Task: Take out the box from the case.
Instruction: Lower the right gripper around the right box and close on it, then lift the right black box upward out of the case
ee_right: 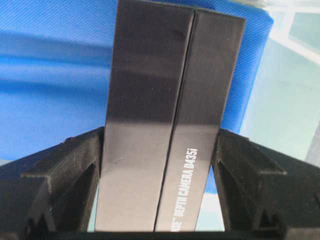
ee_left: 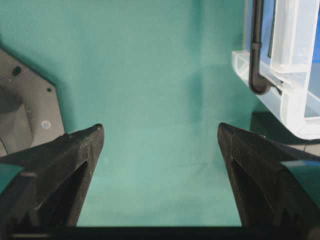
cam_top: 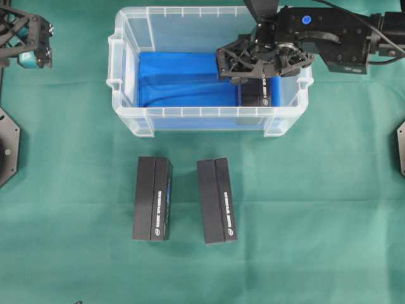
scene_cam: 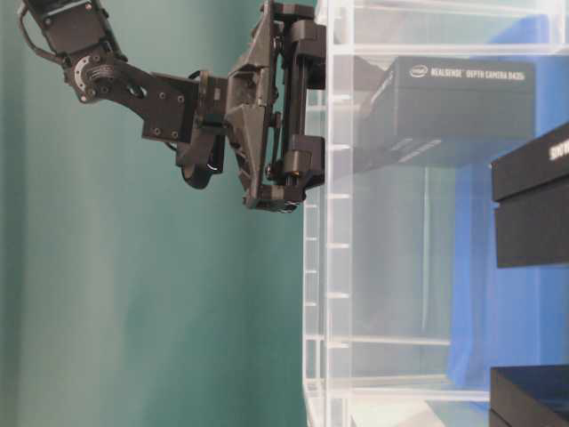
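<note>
The case [cam_top: 190, 112] is a clear plastic bin at the back middle of the green table, with a blue cloth [cam_top: 177, 79] lining its bottom. One black box [cam_top: 258, 95] stands on edge in its right end. My right gripper [cam_top: 254, 81] reaches down into the case. In the right wrist view both fingers [ee_right: 75, 165] press against the two long sides of the box [ee_right: 165, 90], so the right gripper [ee_right: 160, 137] is shut on it. My left gripper [cam_top: 31, 44] hovers at the far left, open and empty [ee_left: 160, 132], over bare cloth.
Two more black boxes [cam_top: 152, 198] [cam_top: 216, 200] lie side by side on the table in front of the case. Grey base plates [cam_top: 6, 145] sit at the table's left and right edges. A corner of the case [ee_left: 295, 100] shows in the left wrist view.
</note>
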Controlling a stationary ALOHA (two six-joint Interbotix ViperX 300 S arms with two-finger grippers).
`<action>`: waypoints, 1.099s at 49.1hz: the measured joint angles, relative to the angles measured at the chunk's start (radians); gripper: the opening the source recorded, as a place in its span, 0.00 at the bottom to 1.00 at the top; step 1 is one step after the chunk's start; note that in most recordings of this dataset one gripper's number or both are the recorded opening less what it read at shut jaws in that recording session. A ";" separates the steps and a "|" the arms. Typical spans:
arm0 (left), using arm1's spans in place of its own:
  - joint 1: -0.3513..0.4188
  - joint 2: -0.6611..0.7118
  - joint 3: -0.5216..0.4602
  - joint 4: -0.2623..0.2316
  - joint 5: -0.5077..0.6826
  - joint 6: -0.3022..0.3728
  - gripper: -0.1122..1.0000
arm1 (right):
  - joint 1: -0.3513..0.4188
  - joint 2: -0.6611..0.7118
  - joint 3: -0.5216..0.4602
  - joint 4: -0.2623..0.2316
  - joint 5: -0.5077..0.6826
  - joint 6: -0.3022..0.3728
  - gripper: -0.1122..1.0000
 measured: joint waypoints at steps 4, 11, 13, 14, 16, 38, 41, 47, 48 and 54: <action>0.000 0.000 0.002 0.000 0.000 0.000 0.92 | 0.000 0.000 -0.002 0.000 0.002 -0.002 0.70; 0.002 0.000 0.002 0.000 0.000 0.000 0.92 | 0.000 0.002 -0.003 -0.002 0.002 0.000 0.70; 0.000 0.000 0.002 0.000 0.000 0.000 0.92 | 0.000 0.002 -0.003 -0.002 0.003 0.000 0.70; 0.000 0.000 0.002 0.000 0.000 0.000 0.92 | 0.000 0.002 -0.003 -0.002 0.003 0.002 0.70; 0.000 0.002 0.000 0.000 0.000 0.000 0.92 | 0.000 0.002 -0.005 -0.002 0.003 0.002 0.70; 0.000 0.002 0.000 0.000 0.000 -0.002 0.92 | -0.005 -0.003 -0.048 -0.003 0.110 0.002 0.70; 0.000 0.000 0.002 0.000 0.000 -0.002 0.92 | -0.006 -0.011 -0.063 -0.002 0.124 0.002 0.70; 0.000 0.000 0.000 0.000 -0.002 -0.002 0.92 | -0.006 -0.032 -0.097 -0.003 0.158 0.002 0.70; 0.000 0.000 0.002 0.000 -0.002 -0.002 0.92 | -0.005 -0.037 -0.103 -0.003 0.164 0.002 0.70; 0.000 0.000 0.000 0.000 0.000 -0.003 0.92 | -0.003 -0.061 -0.143 -0.005 0.213 0.002 0.70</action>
